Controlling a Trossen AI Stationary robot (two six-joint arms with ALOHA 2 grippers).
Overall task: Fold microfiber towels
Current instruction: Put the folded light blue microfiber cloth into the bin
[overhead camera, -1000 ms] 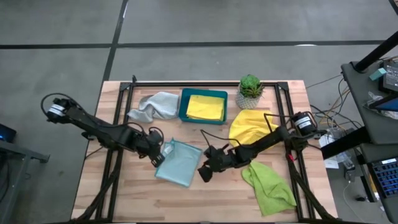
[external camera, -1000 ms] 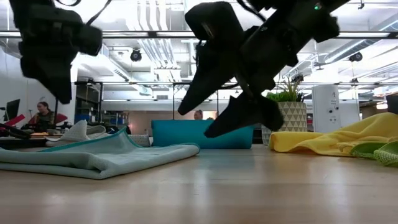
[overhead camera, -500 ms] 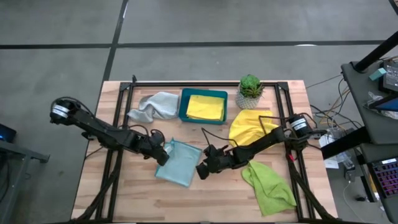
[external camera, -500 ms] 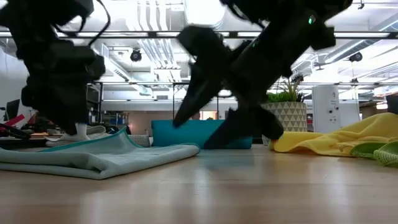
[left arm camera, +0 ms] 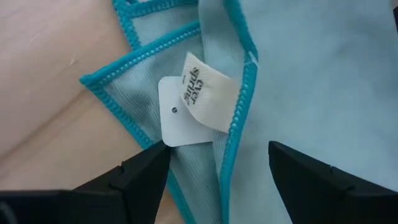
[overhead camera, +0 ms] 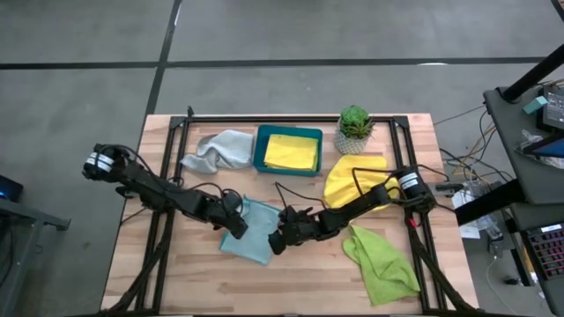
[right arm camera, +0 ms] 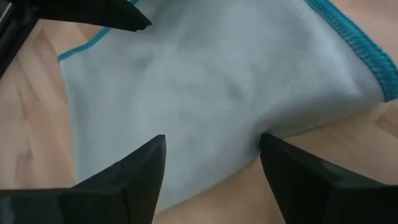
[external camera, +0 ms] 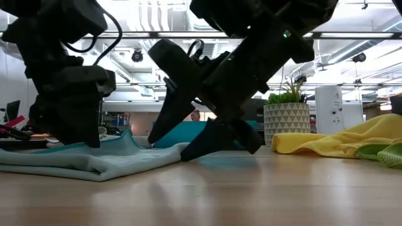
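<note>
The left gripper (left arm camera: 214, 163) has its fingers (left arm camera: 140, 174) spread wide over the teal-stitched hem of the blue towel (overhead camera: 254, 229), one finger on each side of the hem, nothing pinched. Between them lie two tags sewn at the hem: a cream label (left arm camera: 206, 93) printed "ever spring" and a blank white card tag (left arm camera: 180, 118) with a small hole. The right gripper (right arm camera: 208, 163), fingers also spread, straddles the towel's opposite edge, where the cloth bunches into a soft fold. That towel is pale blue, fine-woven, with darker blue edging, lying folded and mostly flat near the middle of the table (overhead camera: 159, 264), toward its front edge. Behind it, a folded yellow towel (overhead camera: 291, 151) sits in the teal tray (overhead camera: 259, 151) at the back edge, with a grey towel (overhead camera: 218, 150) crumpled beside the tray. Another yellow towel (overhead camera: 348, 180) lies heaped toward the right edge, below the plant (overhead camera: 354, 128), and a green towel (overhead camera: 381, 262) sprawls near the front right corner.
</note>
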